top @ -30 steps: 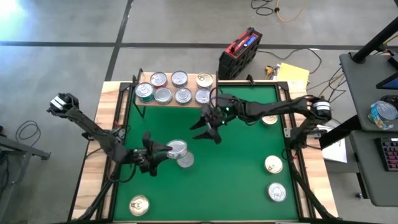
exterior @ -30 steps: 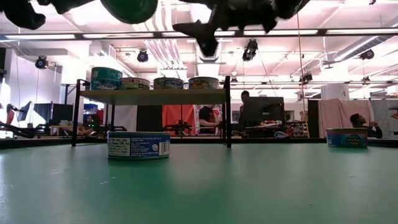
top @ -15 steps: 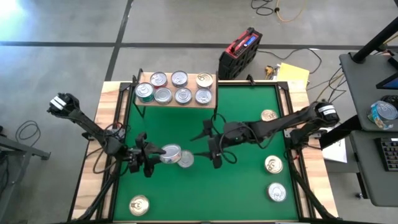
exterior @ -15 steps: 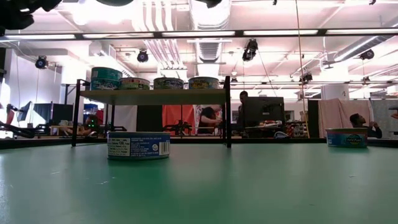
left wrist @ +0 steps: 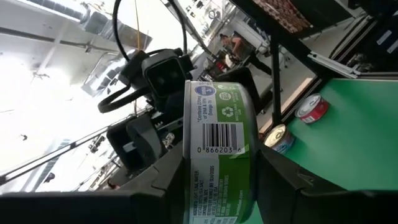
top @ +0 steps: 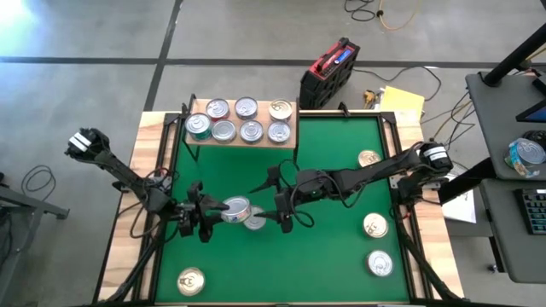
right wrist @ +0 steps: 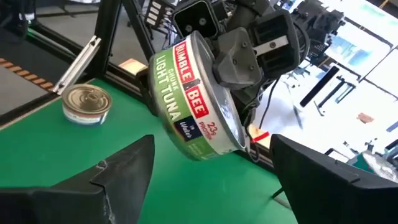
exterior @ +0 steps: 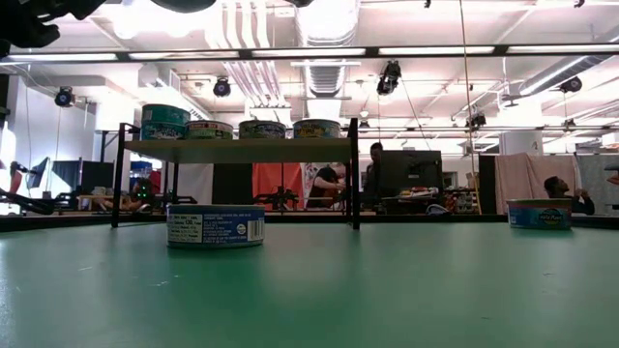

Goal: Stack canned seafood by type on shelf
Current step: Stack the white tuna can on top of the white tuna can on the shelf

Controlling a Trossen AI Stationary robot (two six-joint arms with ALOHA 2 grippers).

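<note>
Since a second ago the right gripper (top: 275, 202) has swung away from the shelf (top: 241, 136) toward the middle of the green mat (top: 333, 256), and its fingers (right wrist: 118, 171) have spread wider. They now stand apart on either side of the green-labelled tin (top: 235, 209), not touching it as far as the right wrist view shows. The right arm reaches high across the mat from its base at the right edge of the worktop (top: 147, 136).

The left gripper (top: 215, 213) has drawn back slightly; its fingers (left wrist: 280, 177) clamp the tin by its sides, tilted, lifted above the mat over a second tin (top: 254, 222) lying there. The left arm runs out from the left edge. At least eight tins (top: 247, 108) sit on the shelf.
</note>
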